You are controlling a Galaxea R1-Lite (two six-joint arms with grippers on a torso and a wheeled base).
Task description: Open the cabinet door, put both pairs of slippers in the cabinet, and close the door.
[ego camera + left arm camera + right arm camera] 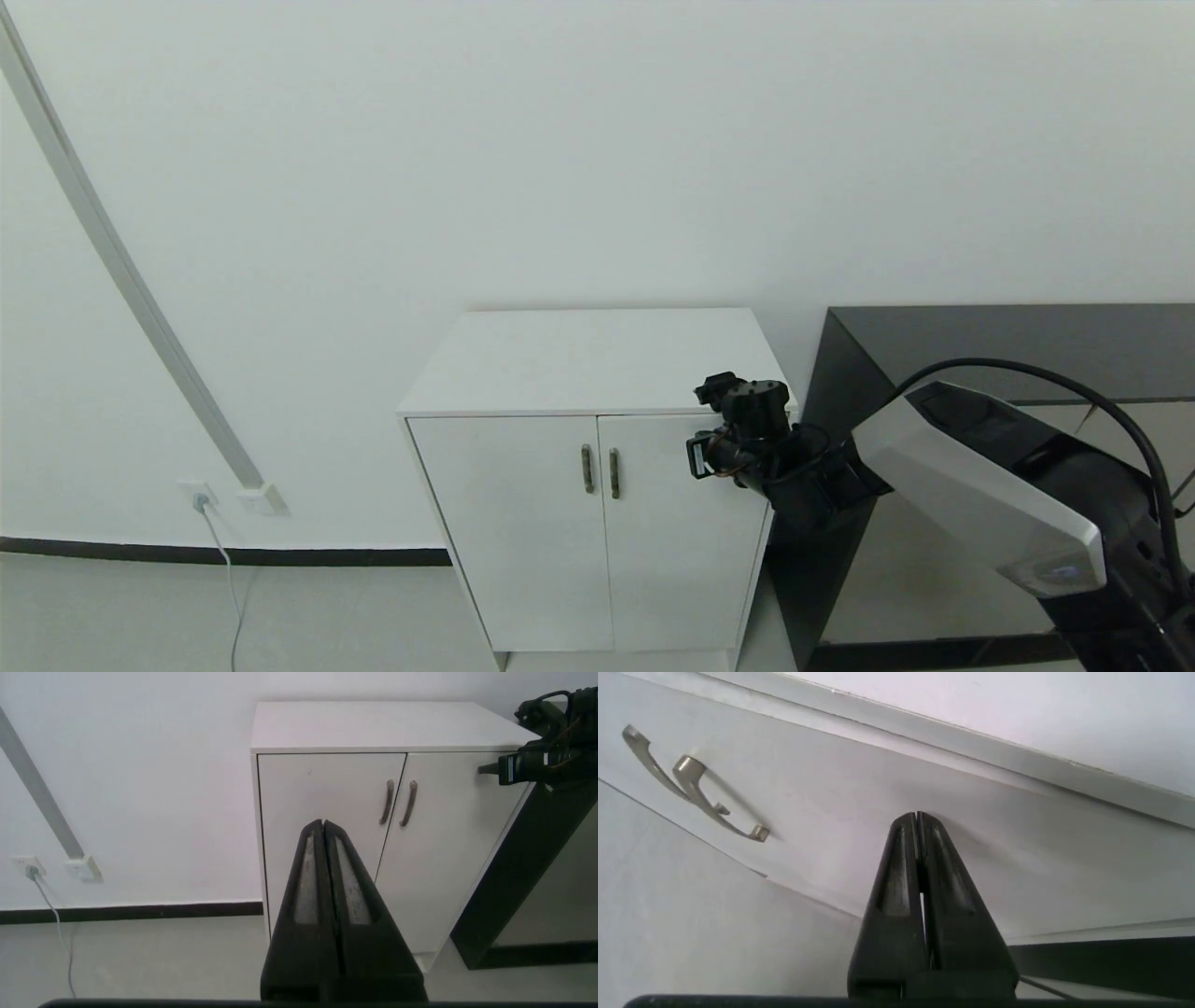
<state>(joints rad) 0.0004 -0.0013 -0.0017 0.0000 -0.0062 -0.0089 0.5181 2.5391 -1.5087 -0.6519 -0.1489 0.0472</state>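
Against a white wall [560,140], the cabinet [588,364] is standing closed. The right gripper [920,819] is holding its fingers together, empty, just beside the right door [681,541]. The left gripper [323,824] is also pressing its fingers together, well back from the cabinet.

cabinet [579,364] against the wall [597,140], table [1027,341] right of it, socket [196,495] left

The head camera looked forward and down at the cabinet [523,523] from well apart. The left wrist camera faced the cabinet front along the left claw [323,829], from lower and also well apart. The right wrist camera looked along the right claw [918,819], tilted and very near the right door [990,831]. All three views shared the handles [600,470].
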